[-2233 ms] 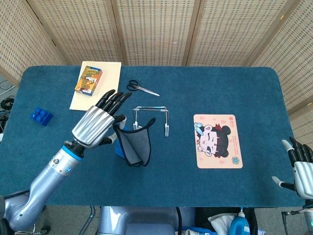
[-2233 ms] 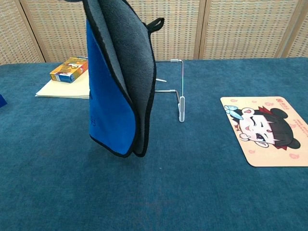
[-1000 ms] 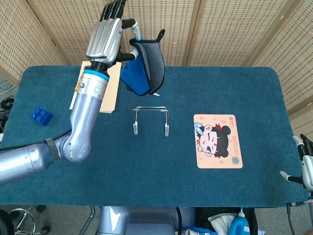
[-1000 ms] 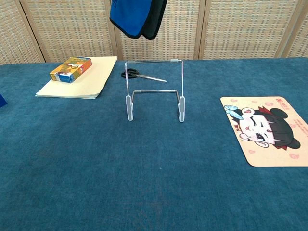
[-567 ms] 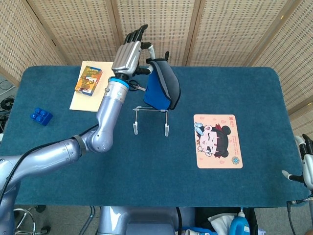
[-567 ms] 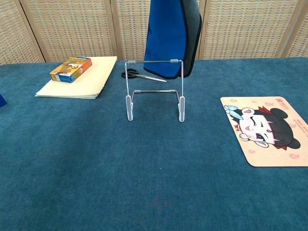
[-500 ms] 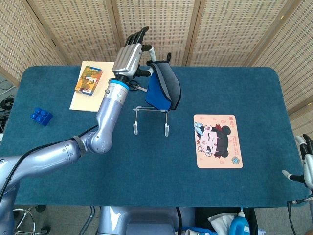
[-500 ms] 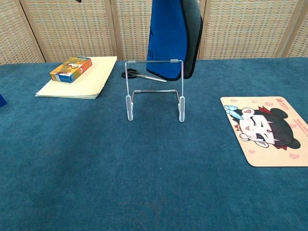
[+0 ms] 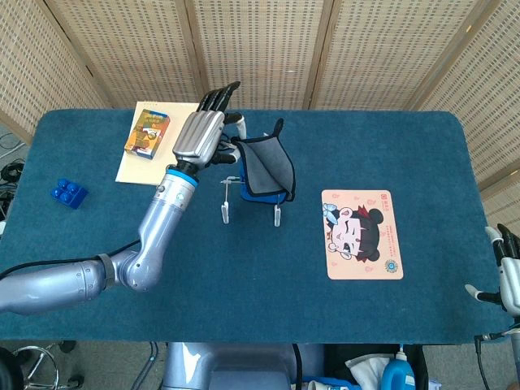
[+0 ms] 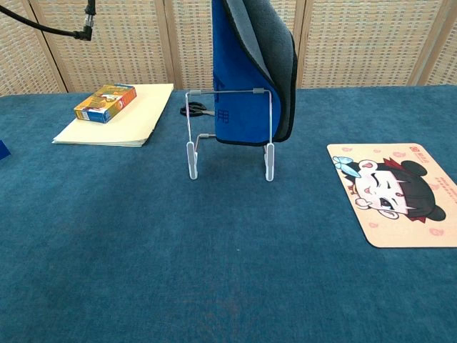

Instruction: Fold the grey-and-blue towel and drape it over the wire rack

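one hand does the work here: the left hand (image 9: 199,134), raised above the table (image 9: 97,268), pinches the top edge of the folded grey-and-blue towel (image 9: 266,169) while its other fingers reach out straight toward the screen behind. the towel hangs doubled, blue face toward the chest camera and grey layer wrapped round behind, its lower hem dropping behind the top bar of the wire rack (image 10: 228,133) and stopping short of the cloth-covered tabletop. folding looks finished; the draping step appears to be in hand. the next move likely calls for carrying the fold line across the top bar so one half falls on each side, then letting go. room is open to the right of the rack as far as the cartoon mouse pad (image 9: 360,234), and toward the near table edge. tighter on the far side, where scissors (image 10: 191,110) lie just behind the rack, with a notepad (image 10: 114,121) and small box (image 9: 147,132) to the left. the right hand (image 9: 505,276) sits at the frame's lower right corner, well apart, fingers apart and holding nothing.
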### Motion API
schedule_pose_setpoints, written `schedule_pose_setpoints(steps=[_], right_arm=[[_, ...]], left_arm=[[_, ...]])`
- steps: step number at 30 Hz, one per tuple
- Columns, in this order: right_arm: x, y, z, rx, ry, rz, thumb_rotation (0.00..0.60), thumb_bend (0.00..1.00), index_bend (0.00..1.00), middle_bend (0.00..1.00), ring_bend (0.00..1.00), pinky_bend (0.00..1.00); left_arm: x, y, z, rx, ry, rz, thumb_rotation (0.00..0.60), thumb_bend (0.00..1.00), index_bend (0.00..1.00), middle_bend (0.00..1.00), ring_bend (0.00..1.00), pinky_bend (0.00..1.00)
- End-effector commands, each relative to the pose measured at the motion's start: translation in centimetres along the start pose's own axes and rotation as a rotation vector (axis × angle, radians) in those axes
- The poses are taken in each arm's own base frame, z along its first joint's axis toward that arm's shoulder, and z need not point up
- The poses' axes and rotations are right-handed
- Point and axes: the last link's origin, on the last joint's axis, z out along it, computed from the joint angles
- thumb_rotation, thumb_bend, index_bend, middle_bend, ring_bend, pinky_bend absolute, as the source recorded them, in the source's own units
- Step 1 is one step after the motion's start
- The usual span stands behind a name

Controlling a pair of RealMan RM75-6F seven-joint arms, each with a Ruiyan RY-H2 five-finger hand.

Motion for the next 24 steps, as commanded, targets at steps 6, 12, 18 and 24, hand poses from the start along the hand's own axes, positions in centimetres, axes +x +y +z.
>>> schedule_pose_setpoints(steps=[6, 12, 18, 24], right_arm=[[0.1, -0.1, -0.2, 0.008, 0.004, 0.005, 0.600, 0.00, 0.00, 0.00, 0.00, 0.00], [0.2, -0.1, -0.2, 0.010, 0.006, 0.005, 0.600, 0.00, 0.00, 0.00, 0.00, 0.00], [0.1, -0.3, -0.2, 0.017, 0.004, 0.004, 0.600, 0.00, 0.00, 0.00, 0.00, 0.00], [0.1, -0.2, -0.3, 0.015, 0.003, 0.004, 0.600, 0.00, 0.00, 0.00, 0.00, 0.00]], left_arm=[[0.2, -2.7, -1.5, 0.071, -0.020, -0.069, 0.600, 0.45, 0.96, 0.00, 0.00, 0.00], [0.6, -4.2, -3.8, 0.051, -0.017, -0.114, 0.600, 0.45, 0.96, 0.00, 0.00, 0.00], [0.6, -4.2, -5.7, -0.011, -0.041, -0.117, 0.600, 0.45, 0.96, 0.00, 0.00, 0.00], [-0.3, -4.9, -8.1, -0.049, -0.102, -0.019, 0.600, 0.45, 0.96, 0.00, 0.00, 0.00]])
